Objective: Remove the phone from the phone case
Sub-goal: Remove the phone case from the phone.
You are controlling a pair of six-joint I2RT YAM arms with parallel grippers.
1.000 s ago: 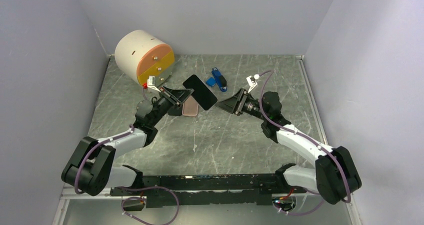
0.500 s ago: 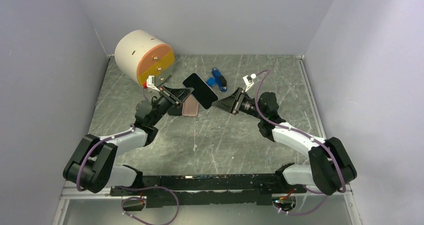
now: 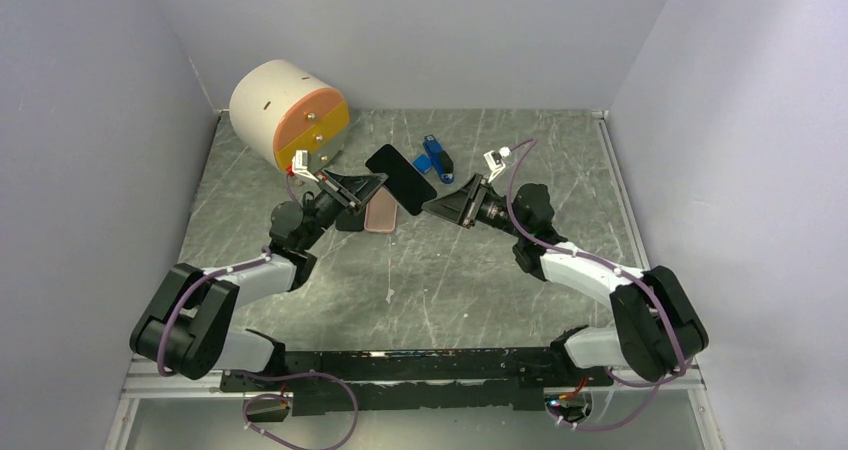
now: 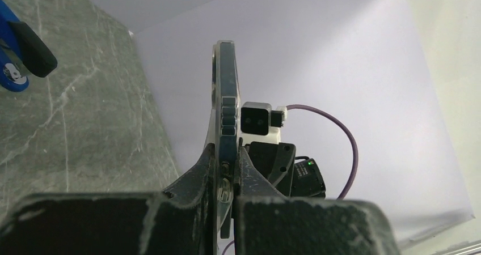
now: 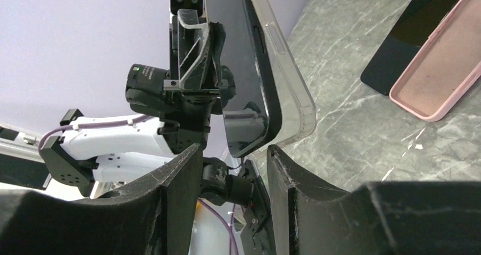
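**Left gripper clamped on cased phone, right gripper spread at its corner**

Black flat phone (image 3: 402, 178) sat inside the clear plastic phone case (image 5: 296, 93), both held up off the grey marbled tabletop (image 3: 480, 270), around the middle of the scene towards the far side. Left gripper (image 3: 371, 183) clenched on the cased phone at its left end; left wrist view showed the phone edge-on, pinched between the two fingers. Right gripper (image 5: 232, 153) was spread, one finger either side of the phone's near-right corner. Contact with that corner couldn't be told. Screen faced up in the top view, tilted.

On the table below the held phone lay a pink, empty, rounded-rectangle phone case (image 3: 381, 213), open side up. A second dark flat phone (image 5: 409, 35) lay just to its left in the top view, edges touching or overlapping, couldn't tell which. A blue and black small object (image 3: 434, 157) lay to the far right of the held phone. A white cylinder with orange and yellow end face (image 3: 280, 105) stood in the far left corner, well apart from the right gripper
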